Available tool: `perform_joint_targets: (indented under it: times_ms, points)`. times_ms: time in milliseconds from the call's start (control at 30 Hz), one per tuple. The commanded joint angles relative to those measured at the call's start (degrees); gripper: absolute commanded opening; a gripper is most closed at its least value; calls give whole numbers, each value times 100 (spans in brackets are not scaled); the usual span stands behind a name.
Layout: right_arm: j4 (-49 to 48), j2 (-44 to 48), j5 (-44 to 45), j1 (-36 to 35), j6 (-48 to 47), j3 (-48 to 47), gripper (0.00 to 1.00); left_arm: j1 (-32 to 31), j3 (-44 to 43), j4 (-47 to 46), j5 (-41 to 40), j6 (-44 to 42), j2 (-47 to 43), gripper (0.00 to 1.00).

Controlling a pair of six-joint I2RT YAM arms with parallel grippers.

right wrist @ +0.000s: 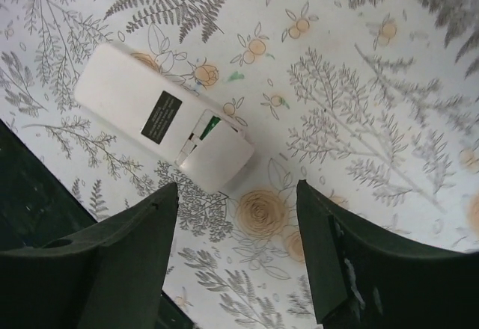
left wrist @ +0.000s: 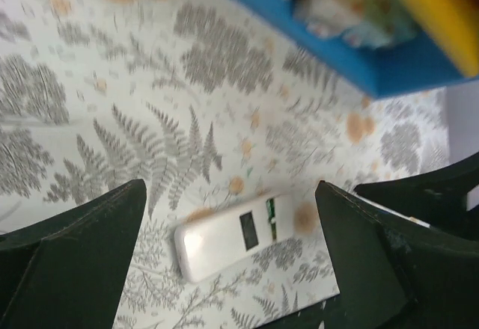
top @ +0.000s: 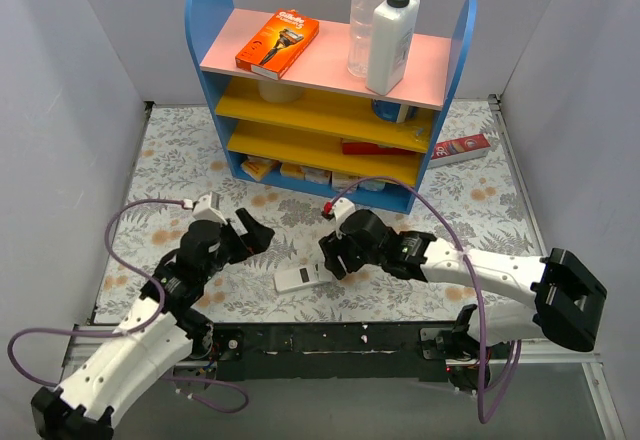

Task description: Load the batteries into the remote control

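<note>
- On the fern-printed table (top: 180, 150), seen from above, the remote control (top: 302, 278) lies back up near the front edge, between the two arms. The left gripper (top: 257, 233) hangs off to its left, spread wide and holding nothing. The right gripper (top: 333, 258) is just beside the remote's right end with its jaws parted; whether it touches the remote cannot be told here. A blue shelf unit (top: 210, 20) stands at the back.
- From the left wrist, the left gripper (left wrist: 230, 189) is released, and its dark fingers (left wrist: 75, 262) frame the view. The remote control (left wrist: 239, 235) lies on the cloth below the gap, apart from both fingers. A sliver of green battery (left wrist: 270, 211) shows beside its dark label.
- From the right wrist, the right gripper (right wrist: 236, 188) is open and empty. The remote control (right wrist: 161, 123) lies slantwise just beyond the fingertips, untouched. A narrow opening in its back reveals a green battery (right wrist: 211, 125).
</note>
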State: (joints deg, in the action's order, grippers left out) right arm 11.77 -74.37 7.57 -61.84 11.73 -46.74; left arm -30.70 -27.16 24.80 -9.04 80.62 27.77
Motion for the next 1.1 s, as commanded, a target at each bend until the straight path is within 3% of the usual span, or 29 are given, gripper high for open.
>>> perform_joint_targets:
  times_ms: [0,267,633,1067]
  points:
    - [-1316,334,376,6,2233,830,70,11,176,-62,991,559,1009,98]
    - [-2450,406,658,23,3309,1703,67,-182,351,-344,1686,788,2390,94]
    - [-2970,-122,605,23,3644,1853,63,-674,527,-397,1493,1000,2593,72]
    - [-2917,-534,482,32,3617,1774,56,-850,448,-432,1449,938,3050,61]
